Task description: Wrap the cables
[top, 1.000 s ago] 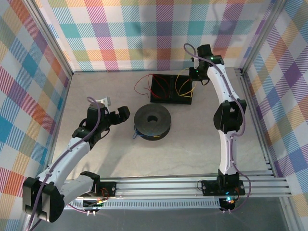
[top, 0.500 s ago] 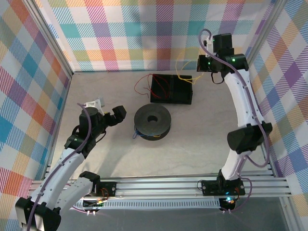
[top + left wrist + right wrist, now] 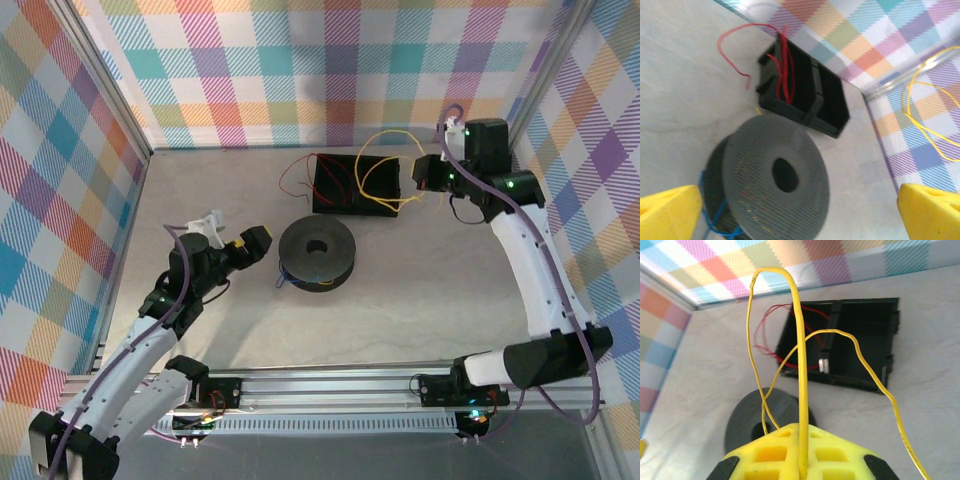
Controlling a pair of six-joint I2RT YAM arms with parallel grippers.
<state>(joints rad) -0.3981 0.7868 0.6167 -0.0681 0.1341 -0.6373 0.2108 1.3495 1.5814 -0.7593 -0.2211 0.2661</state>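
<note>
Pinching the yellow cable (image 3: 799, 370) looping over the tray (image 3: 335, 188), the right gripper (image 3: 425, 180) stands well right of the spool (image 3: 300, 262) beside the wide-spread left gripper (image 3: 230, 233).

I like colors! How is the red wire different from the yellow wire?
The yellow wire is pinched in the right gripper and held up in big loops, while nothing holds the red wire. The red wire lies in the black tray, one end spilling onto the table, while the yellow wire arcs mostly through the air. Both are thin and loopy.
</note>
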